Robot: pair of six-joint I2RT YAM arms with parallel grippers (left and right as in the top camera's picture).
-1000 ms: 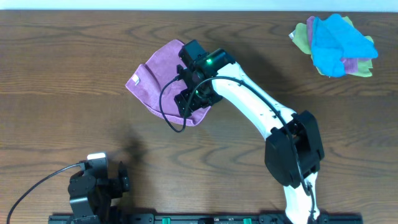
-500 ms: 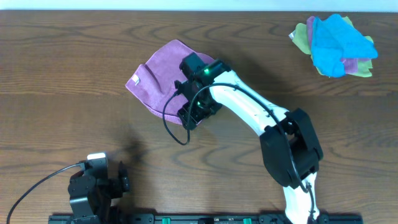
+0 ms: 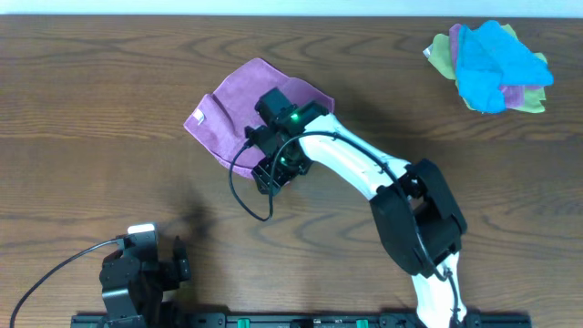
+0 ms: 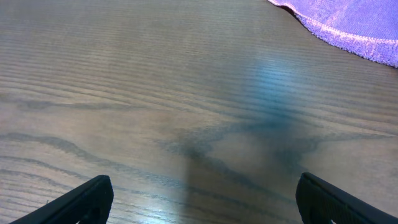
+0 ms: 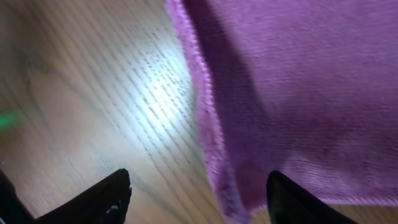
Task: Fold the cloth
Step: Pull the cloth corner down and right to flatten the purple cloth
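Purple cloth [image 3: 223, 118] lies on the worktop [image 3: 91, 146]. Right hand [image 5: 199, 208] is over the cloth's near edge, fingers apart, hem running between them, nothing clamped. From overhead the right arm [image 3: 364, 169] hides the cloth's right side. Its black cable [image 3: 230, 178] loops just off the cloth's near edge. Left hand [image 4: 205, 205] is well apart from the cloth, near-left of it, fingers apart over bare wood. A pile of blue, green and pink cloths [image 3: 492, 64] sits far right of the cloth.

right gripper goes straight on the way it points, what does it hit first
Most likely the hemmed edge of the purple cloth, lying just ahead of the open right gripper. Depth is unclear.
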